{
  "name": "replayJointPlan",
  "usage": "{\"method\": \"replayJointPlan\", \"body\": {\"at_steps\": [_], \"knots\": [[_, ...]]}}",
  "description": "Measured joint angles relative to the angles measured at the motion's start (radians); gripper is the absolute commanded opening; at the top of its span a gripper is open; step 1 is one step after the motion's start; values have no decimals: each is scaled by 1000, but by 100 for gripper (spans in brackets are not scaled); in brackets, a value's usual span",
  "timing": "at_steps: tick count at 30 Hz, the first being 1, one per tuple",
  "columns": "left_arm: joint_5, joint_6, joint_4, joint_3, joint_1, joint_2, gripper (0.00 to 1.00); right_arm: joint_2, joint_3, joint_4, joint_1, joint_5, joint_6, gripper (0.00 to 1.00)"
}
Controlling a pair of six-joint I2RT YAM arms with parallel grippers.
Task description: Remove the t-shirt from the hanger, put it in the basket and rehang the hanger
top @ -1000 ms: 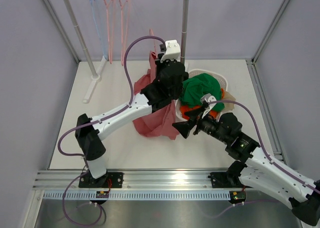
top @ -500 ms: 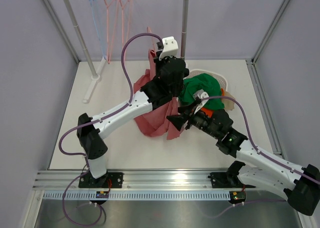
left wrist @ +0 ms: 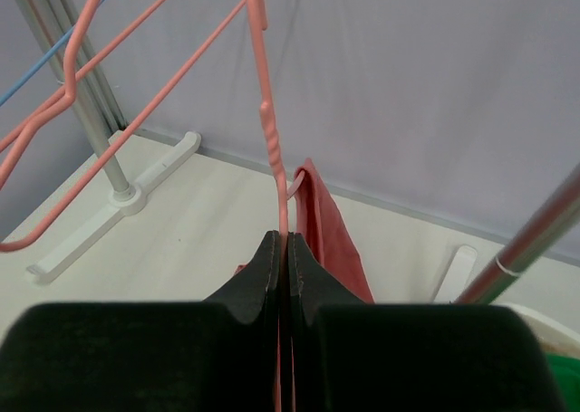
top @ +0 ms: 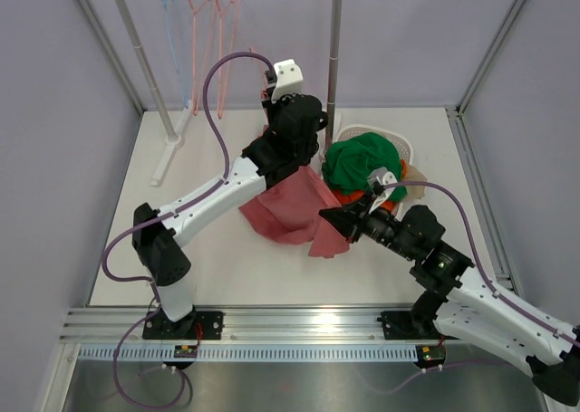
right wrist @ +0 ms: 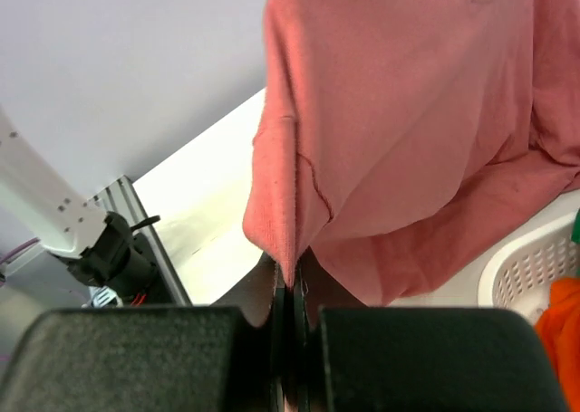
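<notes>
While the hanger [left wrist: 269, 113] is clamped in the closed left claw [left wrist: 282, 245], the red t-shirt [top: 290, 208], draped at frame centre over the tabletop [top: 208, 267], is pinched at a seamed edge by the closed right claw [right wrist: 290, 285]. Light, limp cloth is judged best taken by such a fold.

No text, brand, no. or sign can be read in any view. In the top cam, a tiny coloured speck [top: 186, 349] on the rail [top: 299, 350], just in front of the left arm base [top: 184, 325], may be a label. It's too small to tell.
</notes>
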Motion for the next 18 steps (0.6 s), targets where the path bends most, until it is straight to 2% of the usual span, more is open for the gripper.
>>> {"method": "replayJointPlan", "body": {"at_steps": [7, 13, 16, 18], "knots": [[56, -1, -46, 201, 108, 136, 0, -168, -24, -145, 39, 40, 47, 0], [94, 24, -63, 345, 159, 206, 0, -196, -46, -204, 51, 76, 68, 0], [133, -2, -97, 354, 167, 198, 0, -153, -47, -200, 53, 97, 74, 0], [188, -36, -107, 288, 164, 156, 0, -96, -43, -196, 55, 114, 74, 0]]}}
